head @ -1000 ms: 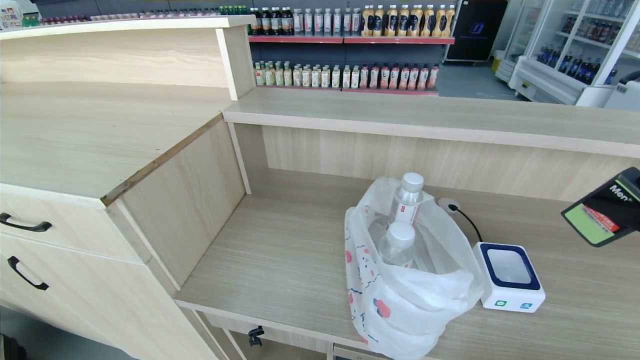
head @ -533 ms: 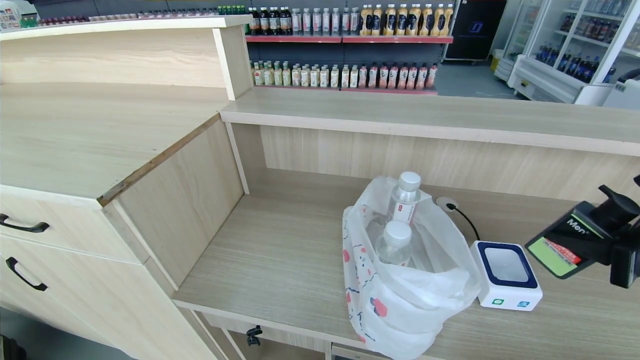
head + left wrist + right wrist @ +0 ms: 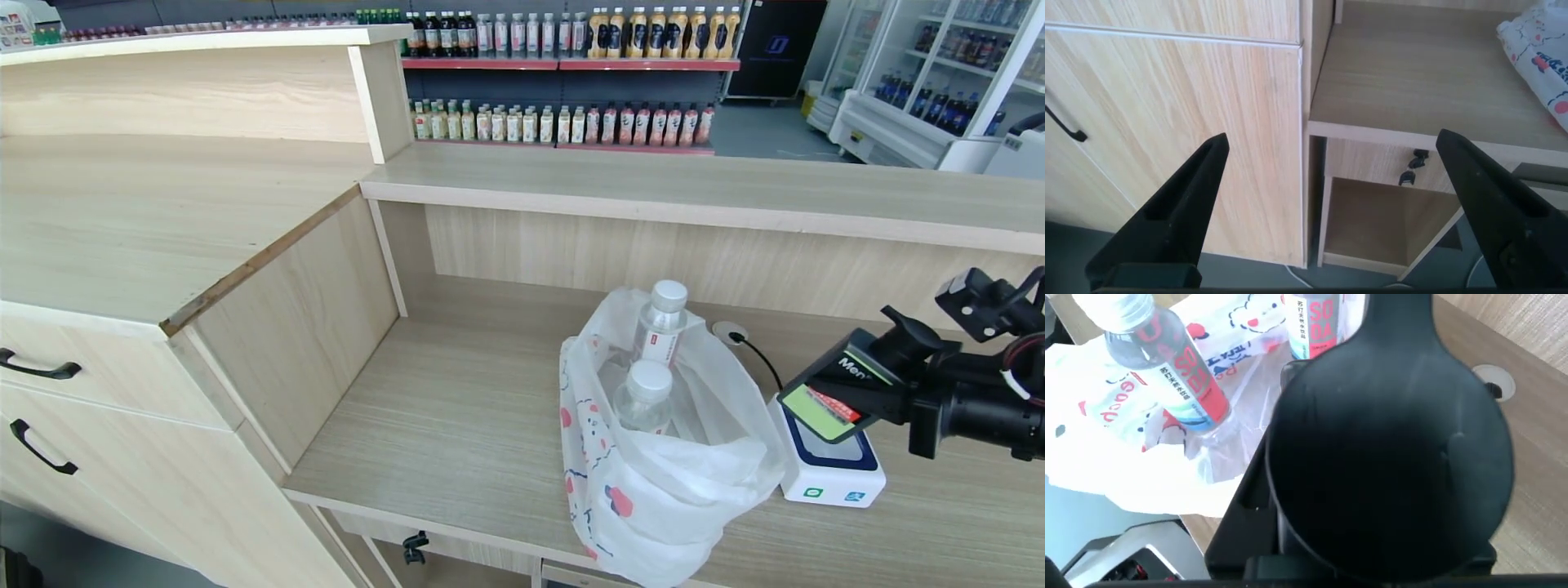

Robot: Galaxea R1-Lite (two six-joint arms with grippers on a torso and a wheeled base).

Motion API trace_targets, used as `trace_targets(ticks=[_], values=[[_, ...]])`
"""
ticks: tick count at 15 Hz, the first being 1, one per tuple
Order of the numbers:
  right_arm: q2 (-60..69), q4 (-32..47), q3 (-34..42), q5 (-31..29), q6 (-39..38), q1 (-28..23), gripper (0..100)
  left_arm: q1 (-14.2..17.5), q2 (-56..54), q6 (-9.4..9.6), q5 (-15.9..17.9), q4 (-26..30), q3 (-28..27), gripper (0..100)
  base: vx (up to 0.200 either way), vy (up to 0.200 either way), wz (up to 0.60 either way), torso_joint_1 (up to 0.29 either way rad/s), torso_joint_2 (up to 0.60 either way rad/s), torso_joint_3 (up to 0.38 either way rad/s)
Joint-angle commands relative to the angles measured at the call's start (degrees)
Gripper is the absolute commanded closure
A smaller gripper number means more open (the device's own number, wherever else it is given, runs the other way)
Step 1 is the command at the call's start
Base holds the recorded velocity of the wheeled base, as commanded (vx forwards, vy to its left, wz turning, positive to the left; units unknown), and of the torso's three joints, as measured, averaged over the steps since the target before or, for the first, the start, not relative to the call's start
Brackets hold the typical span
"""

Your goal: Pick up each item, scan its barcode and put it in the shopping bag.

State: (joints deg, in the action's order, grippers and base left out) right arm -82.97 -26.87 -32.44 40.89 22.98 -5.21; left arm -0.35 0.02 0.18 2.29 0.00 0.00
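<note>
- The left gripper [image 3: 1333,137] hangs low by the front edge of the desk [image 3: 457,425], fingers spread wide and holding nothing. It's fine parked there.
- The bag [image 3: 653,498] stands on the desk just beside the scanner [image 3: 833,486], mouth open, with two bottles [image 3: 649,392] upright inside. The gap on the scanner side looks like the drop spot.
- The right gripper [image 3: 886,376] is pinching a black box [image 3: 824,396], tilted over the scanner window. It's probably best to turn the barcode side flat toward the glass, hold it steady, then make a short hop to the bag.
</note>
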Motion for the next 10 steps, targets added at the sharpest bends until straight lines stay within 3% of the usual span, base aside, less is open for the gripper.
trace_targets(ticks=[1,10], values=[[-5.0,-1.5,-0.2,0.1,0.2,2.7,100,0.0,0.1,-0.01,0.0,0.0,0.0,0,0.000,0.000,0.00,0.000,0.00,0.000],[-13.6,-10.6,-0.3,0.2,0.0,9.3,100,0.0,0.1,-0.01,0.0,0.0,0.0,0,0.000,0.000,0.00,0.000,0.00,0.000]])
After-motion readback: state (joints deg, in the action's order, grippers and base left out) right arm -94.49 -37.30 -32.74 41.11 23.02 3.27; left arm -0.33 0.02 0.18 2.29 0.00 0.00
